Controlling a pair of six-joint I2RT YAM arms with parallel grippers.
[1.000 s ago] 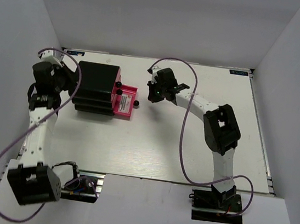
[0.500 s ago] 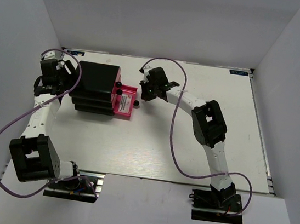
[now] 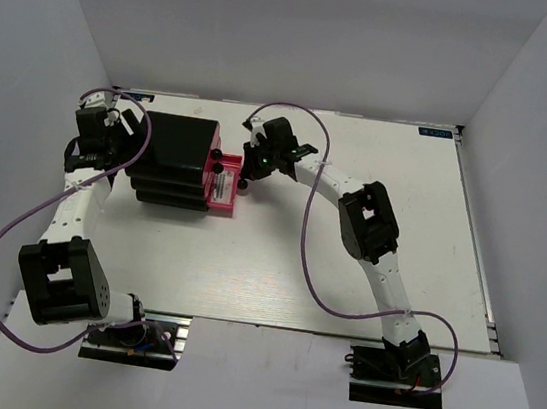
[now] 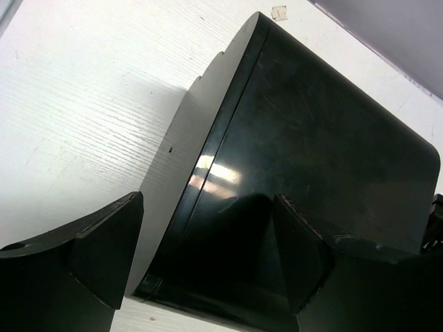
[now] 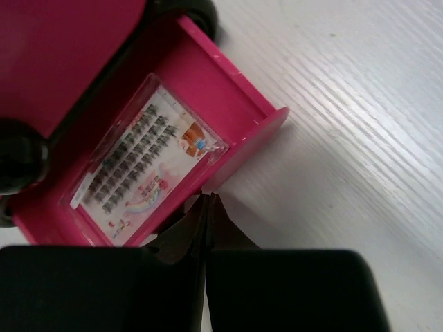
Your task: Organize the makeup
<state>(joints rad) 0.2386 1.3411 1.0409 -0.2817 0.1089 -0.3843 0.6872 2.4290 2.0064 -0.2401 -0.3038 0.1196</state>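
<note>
Moved left: right gripper [image 5: 206, 200], closed | packet [image 5: 147, 168] in drawer [image 5: 257, 130] just ahead

The black box [image 4: 311, 138] ahead of the left gripper [image 4: 204, 228] is smooth, glossy hard plastic that mirrors light and carries faint scuffs. That gripper's fingers [image 4: 104, 256] look like matt black plastic, slightly rough at the edges. The table [image 4: 76, 111] beside them is white and matt, with a fine wood-like grain. Just ahead of the right gripper [image 5: 206, 204], the pink drawer [image 5: 232, 72] is smooth, shiny plastic. The packet [image 5: 149, 162] inside it has a clear glossy cover over printed card. The knob [image 5: 19, 155] beside the drawer is polished black.
</note>
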